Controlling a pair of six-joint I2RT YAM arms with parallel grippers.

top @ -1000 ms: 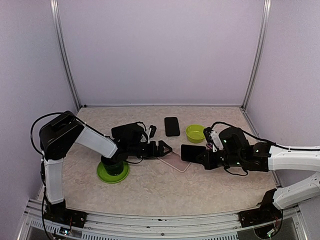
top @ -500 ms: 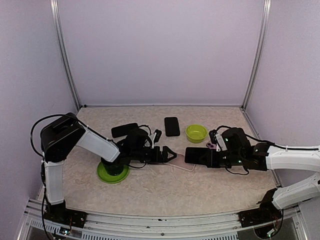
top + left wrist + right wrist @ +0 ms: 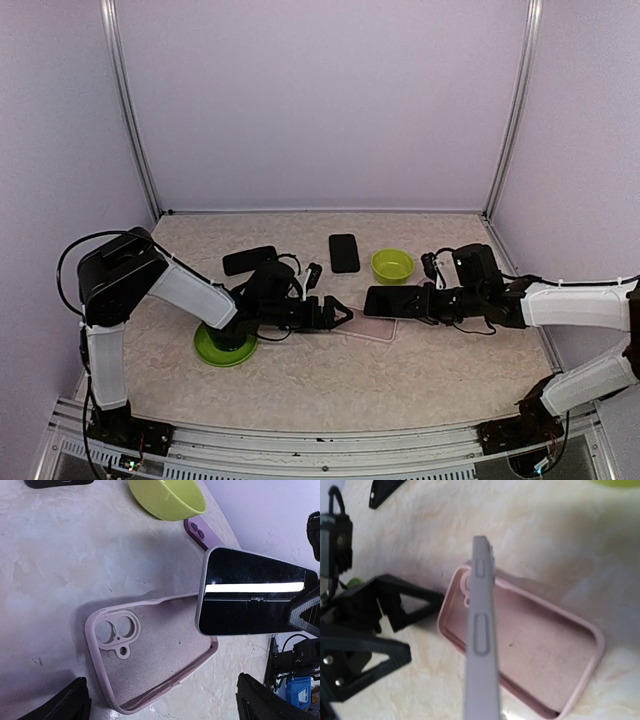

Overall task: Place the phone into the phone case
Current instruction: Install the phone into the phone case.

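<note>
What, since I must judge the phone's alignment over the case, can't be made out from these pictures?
- Left wrist view: the phone hides the far end of the case, so contact there is unclear.
- Right wrist view: the phone is a blurred edge-on strip; the right gripper holding it is out of frame.
- Top view: the pale case barely shows beneath the phone and left gripper.

Lime bowl [image 3: 391, 266], flat black handset [image 3: 344, 253] just left of it, green dish [image 3: 225, 358] farther left.
</note>
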